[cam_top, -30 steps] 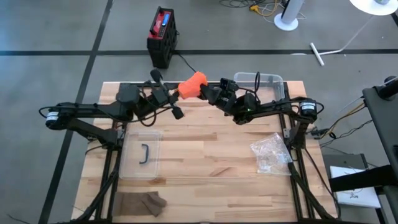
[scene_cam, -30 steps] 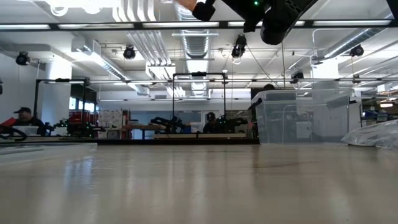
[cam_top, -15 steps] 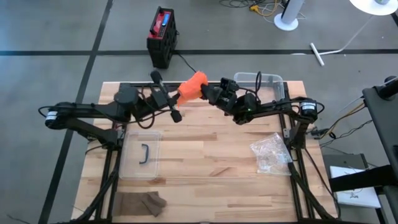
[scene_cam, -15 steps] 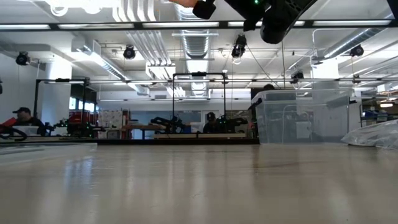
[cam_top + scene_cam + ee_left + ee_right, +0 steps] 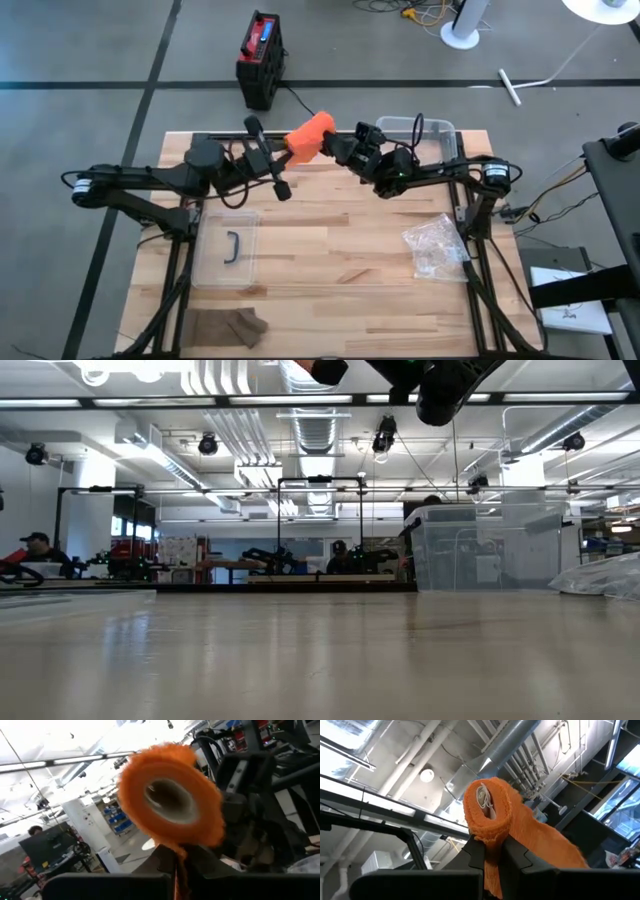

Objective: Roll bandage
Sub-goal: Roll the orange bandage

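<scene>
Above the desk (image 5: 330, 220) at twelve o'clock, the orange bandage roll (image 5: 308, 136) is clamped by the left gripper (image 5: 283, 150) and the right gripper (image 5: 335, 146).

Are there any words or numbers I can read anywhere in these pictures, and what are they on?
No words or numbers can be read anywhere.
Red and black box on the floor: it has a blue patch, too small to read.
Orange bandage roll: plain, nothing printed.
Clear bin, clear lid, plastic bag: no labels seen.
Signs in the room behind the table: too blurred to read.
</scene>
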Robot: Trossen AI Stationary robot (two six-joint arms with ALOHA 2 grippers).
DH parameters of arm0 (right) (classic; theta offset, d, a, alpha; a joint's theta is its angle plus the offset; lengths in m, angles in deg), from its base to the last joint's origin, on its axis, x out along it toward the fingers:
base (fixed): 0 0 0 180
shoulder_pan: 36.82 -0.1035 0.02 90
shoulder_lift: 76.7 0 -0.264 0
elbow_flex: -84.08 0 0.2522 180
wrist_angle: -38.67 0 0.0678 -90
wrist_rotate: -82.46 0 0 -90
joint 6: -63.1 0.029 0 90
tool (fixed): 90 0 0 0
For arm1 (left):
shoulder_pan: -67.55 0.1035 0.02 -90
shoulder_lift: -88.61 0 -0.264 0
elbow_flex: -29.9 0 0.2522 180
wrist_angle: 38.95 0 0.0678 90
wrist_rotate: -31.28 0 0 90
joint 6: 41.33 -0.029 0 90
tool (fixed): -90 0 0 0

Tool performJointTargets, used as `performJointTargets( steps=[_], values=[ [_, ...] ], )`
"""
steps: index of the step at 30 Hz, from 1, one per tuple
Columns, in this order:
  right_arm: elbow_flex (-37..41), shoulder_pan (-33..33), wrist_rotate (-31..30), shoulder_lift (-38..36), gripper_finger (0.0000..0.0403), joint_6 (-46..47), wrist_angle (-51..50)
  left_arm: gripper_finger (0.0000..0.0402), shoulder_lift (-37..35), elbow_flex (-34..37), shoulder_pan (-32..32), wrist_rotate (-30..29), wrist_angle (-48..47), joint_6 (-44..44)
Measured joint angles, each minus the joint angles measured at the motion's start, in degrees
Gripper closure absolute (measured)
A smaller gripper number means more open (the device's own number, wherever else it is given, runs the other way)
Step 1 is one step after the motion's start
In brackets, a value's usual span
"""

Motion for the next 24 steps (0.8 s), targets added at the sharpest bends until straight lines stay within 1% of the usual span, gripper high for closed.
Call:
performJointTargets(
  steps=[3,8,18,20,22,24],
  values=[
    [0.0,-0.1,0.4,0.0,0.0388,0.4,-0.8,0.0399,-0.1,0.0,0.0,-0.7,1.6,-1.0],
    [-0.1,-0.2,0.5,0.0,0.0388,0.6,-0.9,0.04,-1.5,0.0,0.0,-1.1,1.6,-1.1],
    [-0.3,-0.3,1.3,0.0,0.0388,1.5,-1.4,0.04,-1.7,0.0,0.0,-1.8,2.0,-2.0],
    [-0.3,-0.4,2.1,0.0,0.0388,2.1,-2.2,0.04,-1.8,-0.2,0.0,-4.1,1.9,-2.1],
    [-0.2,-0.5,2.3,0.1,0.0388,2.2,-2.3,0.0401,-1.9,-0.7,0.0,-7.5,2.1,-2.4],
    [-0.2,-0.6,2.3,0.1,0.0388,2.0,-2.2,0.0399,-2.1,-0.8,0.1,-8.4,2.0,-2.4]
  ],
)
